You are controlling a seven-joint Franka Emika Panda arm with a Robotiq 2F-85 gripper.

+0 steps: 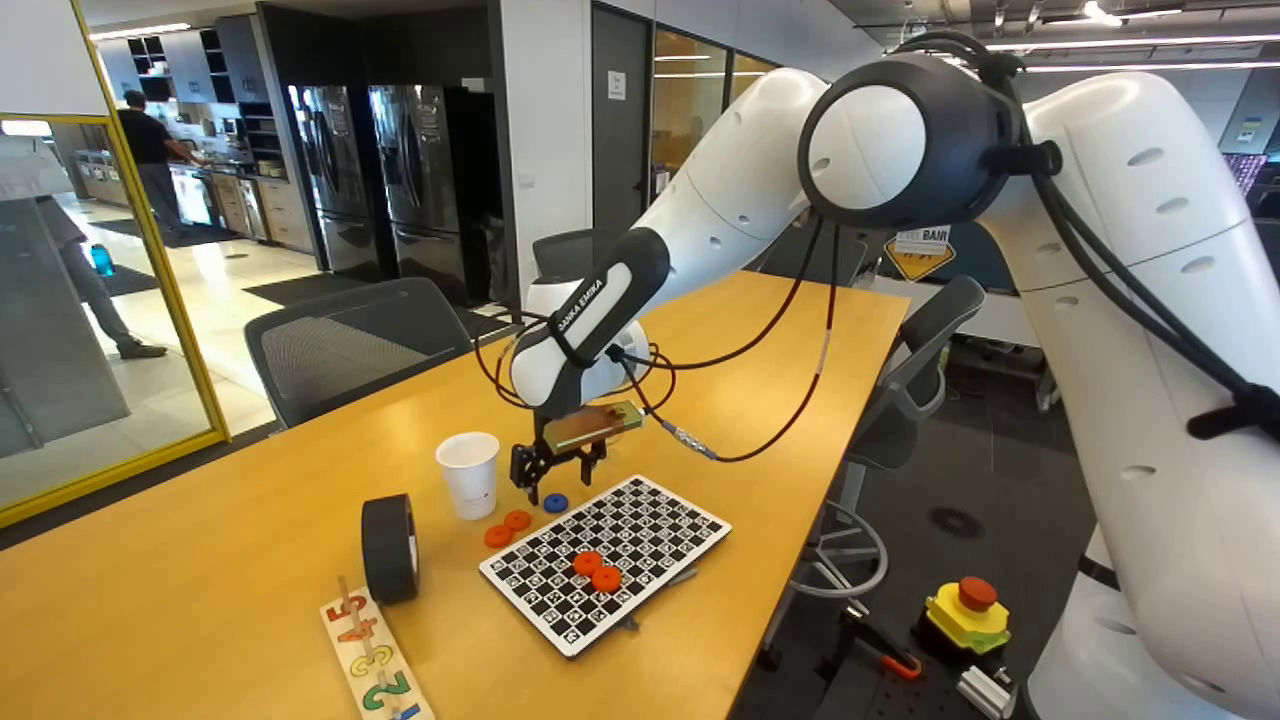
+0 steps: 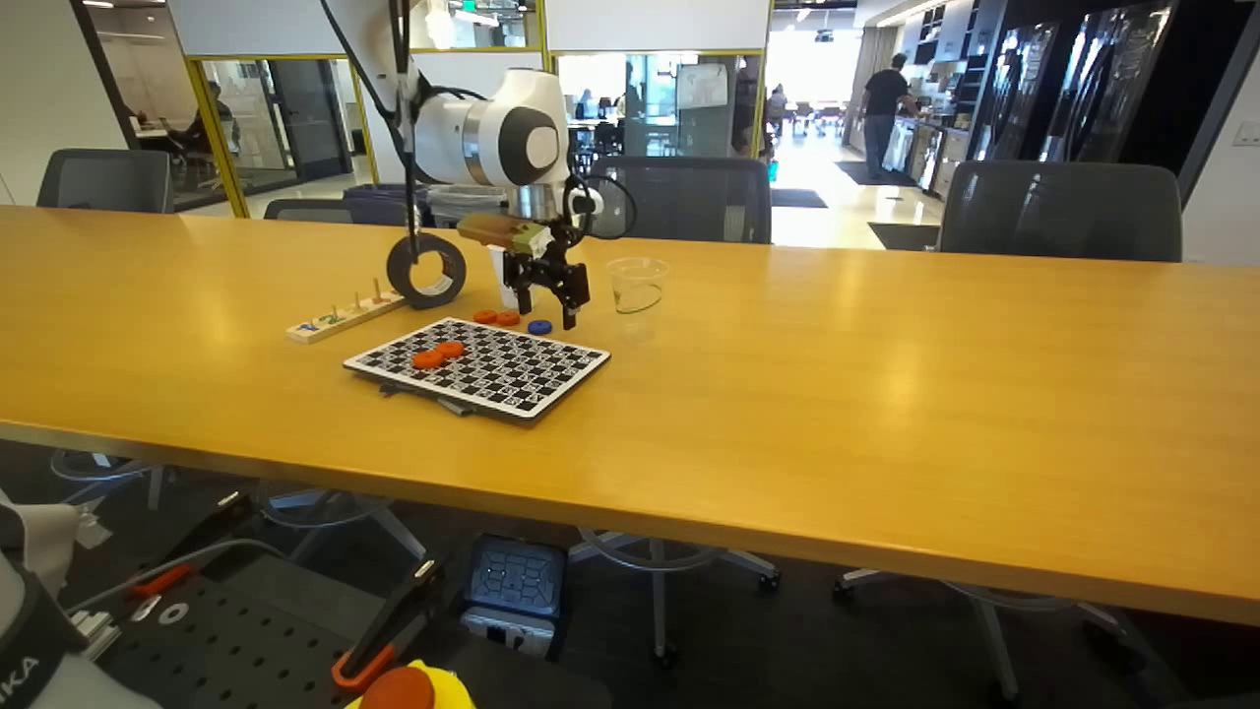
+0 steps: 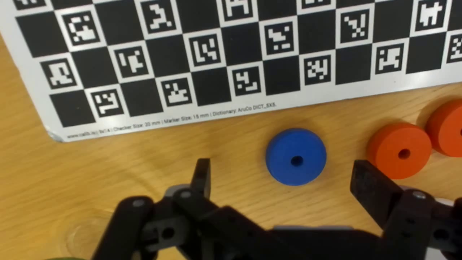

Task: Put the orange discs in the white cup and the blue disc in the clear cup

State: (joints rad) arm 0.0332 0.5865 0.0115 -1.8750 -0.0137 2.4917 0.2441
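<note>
My gripper (image 1: 560, 485) is open and empty above the blue disc (image 1: 555, 503). In the wrist view the blue disc (image 3: 296, 157) lies between the spread fingers (image 3: 281, 161), apart from both. Two orange discs (image 3: 400, 150) lie beside it on the table, by the right finger. Two more orange discs (image 1: 588, 563) lie on the checkered board (image 1: 650, 520). The white cup (image 1: 470, 480) stands upright behind the table discs; the gripper partly hides it in an exterior view (image 2: 499, 264). The clear cup (image 2: 638, 286) stands beside the gripper and shows faintly in the wrist view (image 3: 85, 234).
A black tape roll (image 1: 388, 550) stands on edge near the white cup. A wooden number board with pegs (image 1: 370, 655) lies beside it. The checkered board's edge (image 3: 213, 121) runs close to the blue disc. Chairs (image 1: 355, 335) stand round the table.
</note>
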